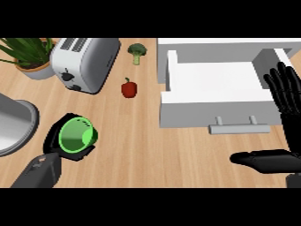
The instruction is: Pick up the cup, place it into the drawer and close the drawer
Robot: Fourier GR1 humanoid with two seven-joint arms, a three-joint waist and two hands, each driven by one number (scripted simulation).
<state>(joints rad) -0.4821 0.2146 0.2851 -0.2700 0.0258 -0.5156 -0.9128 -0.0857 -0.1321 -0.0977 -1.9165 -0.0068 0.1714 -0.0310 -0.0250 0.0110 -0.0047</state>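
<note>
Head view, steeply down on a pale wooden worktop (pixel 146 145). At the near edge, left: grey left forearm rising to the black left hand (pixel 65 143), fingers curled round a bright green round cup (pixel 77 134), mouth tilted up toward the viewer, held near the worktop's left side; whether lifted or resting cannot be told. At the near right corner: black right hand (pixel 289 119), flat and spread, fingers straight and pointing away, thumb stretched leftward over the wood, holding nothing, overlapping the right end of the drawer front. Between the two hands, a wide bare stretch of wood.

Just left of the cup, at the left edge: a tall grey metal cylinder (pixel 6 128), cut off by the frame. Farther in, right of centre: a white box-shaped drawer (pixel 211 79), pulled open toward the near edge, inside bare and white, a grey bar handle (pixel 238 128) on its front. Left of the drawer, apart from it: a small red bell pepper (pixel 129 88). Beyond that, near the far edge: a green broccoli floret (pixel 137 52). Left again: a silver two-slot toaster (pixel 84 62), angled. At the far left corner: a leafy green plant in a grey pot (pixel 29 59), just beside the toaster.
</note>
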